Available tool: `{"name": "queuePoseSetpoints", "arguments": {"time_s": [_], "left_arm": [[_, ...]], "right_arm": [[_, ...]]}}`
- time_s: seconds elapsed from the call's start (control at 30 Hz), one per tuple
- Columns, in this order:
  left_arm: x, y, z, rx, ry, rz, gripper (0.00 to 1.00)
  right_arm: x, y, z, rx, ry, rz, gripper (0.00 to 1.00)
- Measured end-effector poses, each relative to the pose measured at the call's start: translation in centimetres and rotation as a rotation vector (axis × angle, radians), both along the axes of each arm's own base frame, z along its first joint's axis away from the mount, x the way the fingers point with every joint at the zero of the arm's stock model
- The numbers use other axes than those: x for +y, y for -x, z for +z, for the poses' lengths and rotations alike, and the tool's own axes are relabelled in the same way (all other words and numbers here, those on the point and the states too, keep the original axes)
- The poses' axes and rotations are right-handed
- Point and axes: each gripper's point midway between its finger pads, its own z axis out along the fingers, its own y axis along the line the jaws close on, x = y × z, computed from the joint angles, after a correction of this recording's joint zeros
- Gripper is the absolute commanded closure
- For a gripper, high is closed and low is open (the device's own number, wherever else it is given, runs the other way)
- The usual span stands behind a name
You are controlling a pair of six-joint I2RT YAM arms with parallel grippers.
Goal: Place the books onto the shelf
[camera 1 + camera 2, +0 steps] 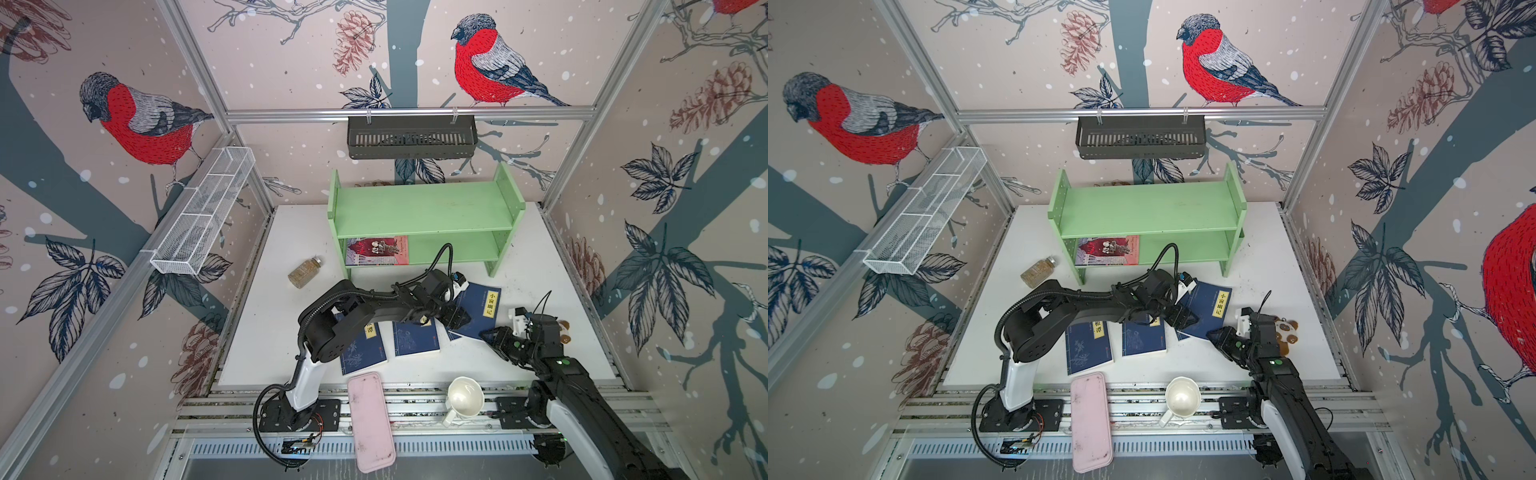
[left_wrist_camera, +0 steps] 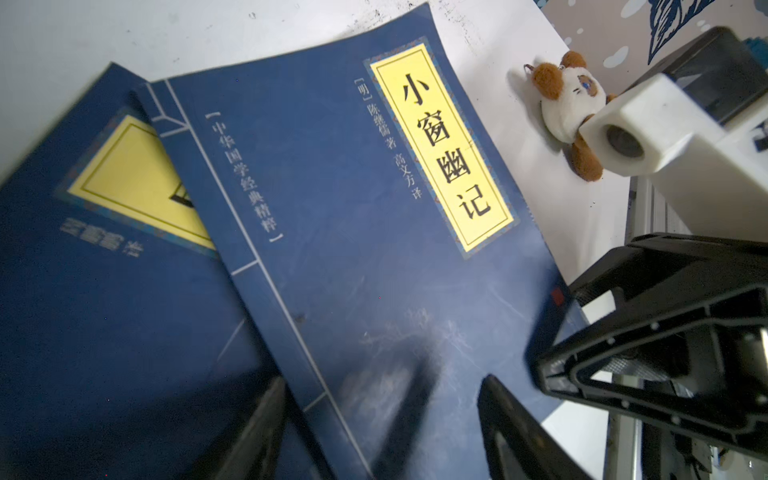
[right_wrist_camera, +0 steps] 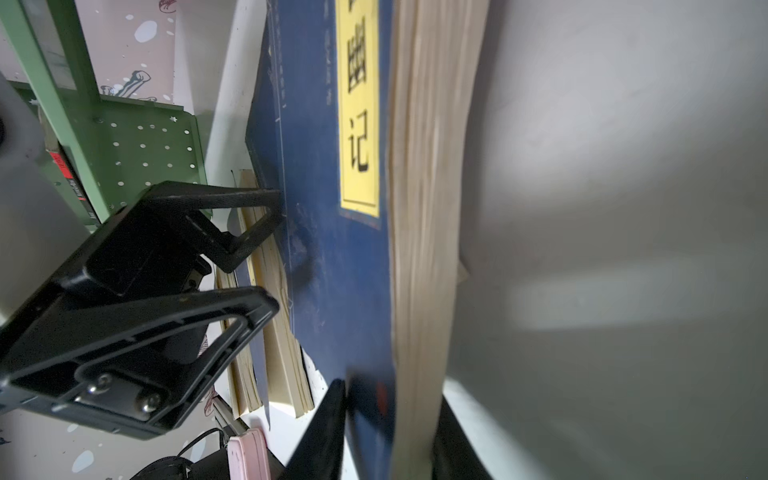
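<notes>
Centre-right in a top view, a navy blue paperback with yellow title label (image 1: 476, 305) overlaps a second navy paperback (image 2: 104, 311). The right gripper (image 1: 487, 334) pinches its lower corner. The left gripper (image 1: 459, 318) is spread wide over the cover. Open white tabletop (image 1: 540, 257) lies toward the light green wooden two-tier shelf (image 1: 424, 208) above.

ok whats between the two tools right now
The upper navy book: the left tool is over its near corner, and the right tool straddles its edge. Both top views and the wrist views show it.

Dim, blurred wrist views; soft shadows
</notes>
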Motion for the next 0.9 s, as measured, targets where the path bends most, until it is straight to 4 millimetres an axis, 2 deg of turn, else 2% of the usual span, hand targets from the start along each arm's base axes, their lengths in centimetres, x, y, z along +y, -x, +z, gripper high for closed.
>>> {"name": "queuePoseSetpoints", "arguments": {"time_s": [0.37, 0.57, 0.67, 0.9], "left_arm": [[0.0, 0.1, 0.0, -0.01, -0.003, -0.006, 0.27], [0.8, 0.8, 0.5, -0.009, -0.041, -0.031, 0.27], [1.2, 1.1, 2.5, -0.048, -0.041, -0.058, 0.27], [1.2, 1.8, 11.0, -0.192, 0.04, -0.169, 0.26]], "right_arm": [[0.0, -0.4, 1.1, -0.039, -0.019, -0.017, 0.97], [-0.1, 0.1, 1.2, 0.02, -0.018, -0.029, 0.99], [-0.1, 0.0, 2.2, 0.021, -0.013, -0.03, 0.99], [-0.2, -0.2, 4.4, 0.003, 0.008, -0.018, 1.0]]}}
